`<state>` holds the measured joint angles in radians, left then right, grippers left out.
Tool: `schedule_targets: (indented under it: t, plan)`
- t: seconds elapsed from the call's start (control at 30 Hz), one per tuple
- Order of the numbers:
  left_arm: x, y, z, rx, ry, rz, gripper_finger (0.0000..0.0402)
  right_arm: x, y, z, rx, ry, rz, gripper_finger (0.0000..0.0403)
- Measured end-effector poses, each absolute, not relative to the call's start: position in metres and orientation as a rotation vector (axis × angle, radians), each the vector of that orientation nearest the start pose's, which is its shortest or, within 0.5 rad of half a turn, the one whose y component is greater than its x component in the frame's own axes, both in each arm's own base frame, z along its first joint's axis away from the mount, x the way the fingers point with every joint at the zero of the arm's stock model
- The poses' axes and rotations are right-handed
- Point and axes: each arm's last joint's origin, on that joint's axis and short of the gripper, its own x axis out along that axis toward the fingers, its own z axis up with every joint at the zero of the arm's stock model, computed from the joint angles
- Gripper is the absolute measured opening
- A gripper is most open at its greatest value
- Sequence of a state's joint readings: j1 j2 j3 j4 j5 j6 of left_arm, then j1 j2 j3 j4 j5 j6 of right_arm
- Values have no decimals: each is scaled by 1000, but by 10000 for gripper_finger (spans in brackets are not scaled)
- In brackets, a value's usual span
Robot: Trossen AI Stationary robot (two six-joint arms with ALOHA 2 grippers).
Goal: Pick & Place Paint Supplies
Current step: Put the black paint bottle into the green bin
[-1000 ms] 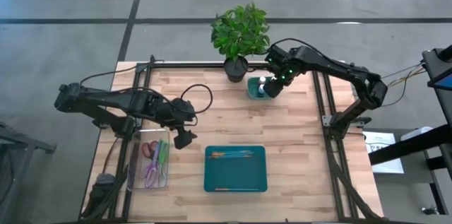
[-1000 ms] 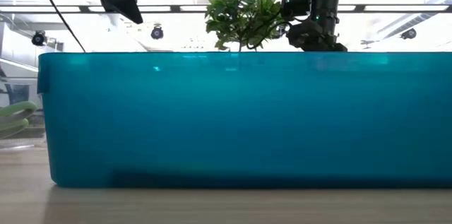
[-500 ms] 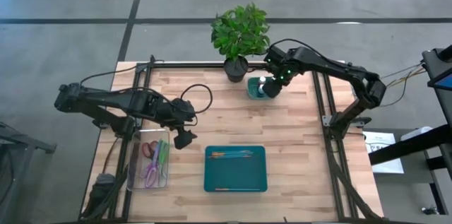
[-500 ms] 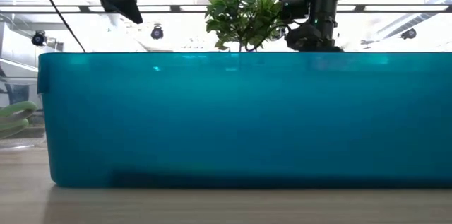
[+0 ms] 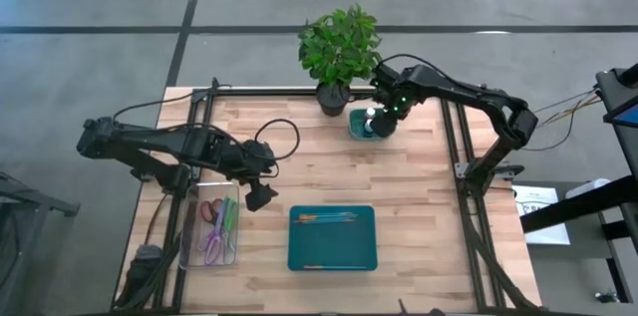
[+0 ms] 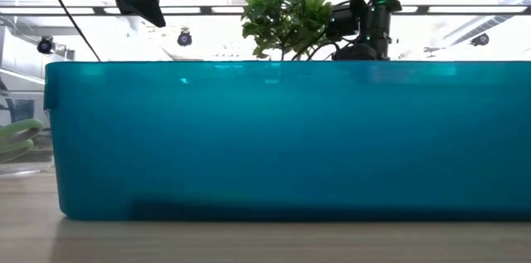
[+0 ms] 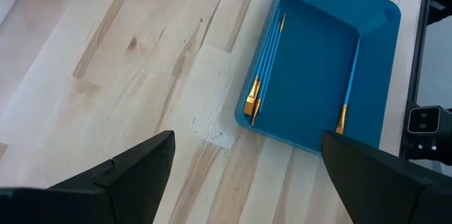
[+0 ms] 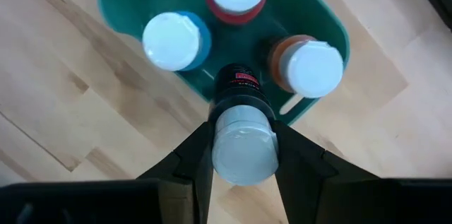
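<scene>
Plank-top wooden table on a grey floor; ceiling lights behind. Right gripper, jaws grasping a black bottle, hangs over the small green holder near the far edge, beside the plant; three bottles stand inside. Left gripper, jaws released, hovers mid-table. Blue tray, near edge, holds three brushes.

bright, even light (backlit glare in low view).
</scene>
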<state>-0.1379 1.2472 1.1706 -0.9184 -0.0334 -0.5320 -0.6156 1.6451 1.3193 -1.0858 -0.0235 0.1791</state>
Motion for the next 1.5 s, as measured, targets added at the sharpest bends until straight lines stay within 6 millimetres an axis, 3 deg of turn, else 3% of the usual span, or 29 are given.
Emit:
schedule_targets:
  t: [0.6, 1.5]
  plan:
    - [235, -32, 314, -402, 989, 169, 363, 247, -185, 248, 544, 1308, -551, 110]
    - [235, -32, 314, -419, 988, 178, 363, 254, -191, 228, 510, 1387, -497, 110]
